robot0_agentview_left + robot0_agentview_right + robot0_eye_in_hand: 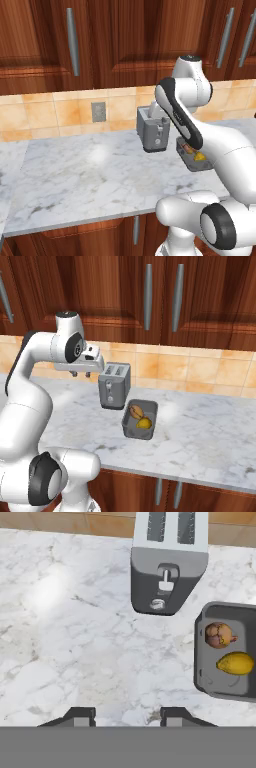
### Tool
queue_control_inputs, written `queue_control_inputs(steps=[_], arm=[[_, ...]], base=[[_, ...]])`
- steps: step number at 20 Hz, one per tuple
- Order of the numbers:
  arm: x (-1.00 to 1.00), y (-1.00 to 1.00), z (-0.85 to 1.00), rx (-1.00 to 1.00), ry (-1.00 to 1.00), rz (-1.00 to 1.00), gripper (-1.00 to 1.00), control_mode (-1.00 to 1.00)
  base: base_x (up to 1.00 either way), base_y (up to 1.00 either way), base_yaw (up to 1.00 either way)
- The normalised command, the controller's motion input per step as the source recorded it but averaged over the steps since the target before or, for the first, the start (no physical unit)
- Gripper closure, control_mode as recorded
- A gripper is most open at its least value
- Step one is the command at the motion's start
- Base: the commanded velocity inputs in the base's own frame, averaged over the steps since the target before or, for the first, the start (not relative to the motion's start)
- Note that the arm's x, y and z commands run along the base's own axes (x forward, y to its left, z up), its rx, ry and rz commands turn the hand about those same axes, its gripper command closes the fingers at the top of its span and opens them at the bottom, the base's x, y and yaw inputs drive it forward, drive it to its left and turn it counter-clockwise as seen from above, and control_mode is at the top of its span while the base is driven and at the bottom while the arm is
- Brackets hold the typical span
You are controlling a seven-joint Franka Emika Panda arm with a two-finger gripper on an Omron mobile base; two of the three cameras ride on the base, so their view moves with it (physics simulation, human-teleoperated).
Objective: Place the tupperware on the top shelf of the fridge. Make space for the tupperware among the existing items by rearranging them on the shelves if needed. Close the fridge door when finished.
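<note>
Tupperware: shallow grey rectangular tub [140,419] on the white marble bench [85,175], holding a brown roast-chicken piece [219,635] and a yellow lemon-like lump [235,663]; it sits just beside the toaster, toward the front edge.
Toaster: boxy grey two-slot toaster [114,385] standing upright near the tan tiled backsplash [45,112].
Hand: two-finger hand [128,716] hanging above bare marble, left of the tub, fingertips parted with nothing between them, grasping nothing.
Cabinets: dark wood doors [160,291] with grey bar handles overhead.
</note>
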Motion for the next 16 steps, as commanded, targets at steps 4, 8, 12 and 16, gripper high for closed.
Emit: queue_control_inputs(steps=[4, 8, 12, 16], arm=[[0.00, -0.29, -0.10, 0.01, 0.00, 0.00, -1.00, -1.00], [0.00, -0.56, -0.57, -0.01, 0.02, 0.00, -1.00, -1.00], [0.00, -0.50, -0.82, -0.11, 0.14, 0.00, -1.00, -1.00], [0.00, -0.50, -0.98, -0.12, 0.19, 0.00, -1.00, -1.00]], base=[[0.00, 0.00, 0.00], [0.00, 0.00, 0.00], [0.00, 0.00, 0.00], [0.00, 0.00, 0.00]])
